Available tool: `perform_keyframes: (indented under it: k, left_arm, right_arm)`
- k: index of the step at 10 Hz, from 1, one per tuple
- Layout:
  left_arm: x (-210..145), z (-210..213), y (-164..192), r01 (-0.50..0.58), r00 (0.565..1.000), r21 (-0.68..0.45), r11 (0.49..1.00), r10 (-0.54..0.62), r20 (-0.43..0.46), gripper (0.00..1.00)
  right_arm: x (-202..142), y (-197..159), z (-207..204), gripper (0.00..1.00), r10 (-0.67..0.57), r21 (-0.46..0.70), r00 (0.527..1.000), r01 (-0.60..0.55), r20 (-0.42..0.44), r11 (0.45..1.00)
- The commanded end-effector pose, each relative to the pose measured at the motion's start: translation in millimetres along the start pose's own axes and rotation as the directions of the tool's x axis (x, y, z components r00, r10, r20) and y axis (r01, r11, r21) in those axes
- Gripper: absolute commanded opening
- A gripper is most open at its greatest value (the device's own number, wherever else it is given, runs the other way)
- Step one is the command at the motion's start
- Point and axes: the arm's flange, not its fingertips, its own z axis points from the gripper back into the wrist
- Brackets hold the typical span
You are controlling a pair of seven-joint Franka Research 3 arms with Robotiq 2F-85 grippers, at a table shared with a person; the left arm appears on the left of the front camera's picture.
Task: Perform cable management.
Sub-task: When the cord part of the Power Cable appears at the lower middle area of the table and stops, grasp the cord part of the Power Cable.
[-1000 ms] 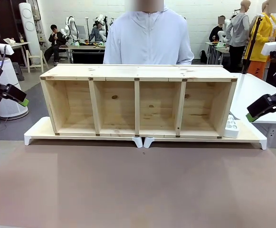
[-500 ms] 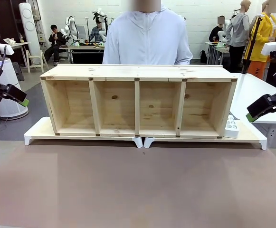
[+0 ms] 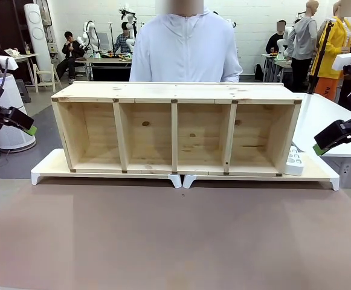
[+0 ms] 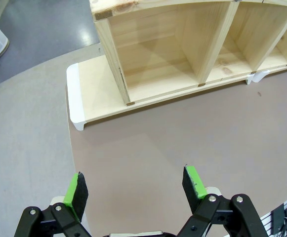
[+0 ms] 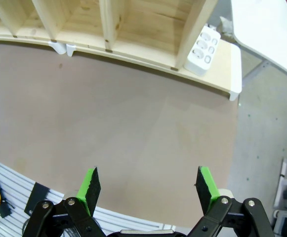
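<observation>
The cable is out of view. My left gripper (image 3: 28,128) hangs off the table's left edge, and the left wrist view shows it (image 4: 136,190) open with nothing between its green pads, above the brown table mat. My right gripper (image 3: 318,149) hovers at the far right beside the shelf's end. In the right wrist view it (image 5: 148,190) is open and empty over the mat. A white power strip (image 3: 294,161) (image 5: 202,47) lies on the low riser just right of the wooden shelf.
A long wooden shelf (image 3: 175,92) with several open compartments stands on two low white-edged risers (image 3: 47,167) across the table's far half. A person (image 3: 187,51) stands right behind it. A white side table (image 3: 326,115) is at the right. Brown mat (image 3: 175,235) covers the near half.
The person behind the shelf has shifted slightly. Both arms and grippers hold the same places.
</observation>
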Motion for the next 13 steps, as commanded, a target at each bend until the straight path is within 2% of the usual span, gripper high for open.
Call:
perform_keyframes:
  k: [1, 13]
  left_arm:
    - [1.4, -2.0, -0.6, 0.001, 1.0, 0.001, 1.0, -0.001, 0.006, 1.0]
    - [1.4, -2.0, -0.6, 0.001, 1.0, 0.001, 1.0, -0.001, 0.006, 1.0]
  right_arm:
    - [1.8, -0.9, -0.8, 1.0, 0.0, -0.002, 1.0, 0.0, 0.008, 1.0]
    - [1.8, -0.9, -0.8, 1.0, 0.0, -0.002, 1.0, 0.0, 0.008, 1.0]
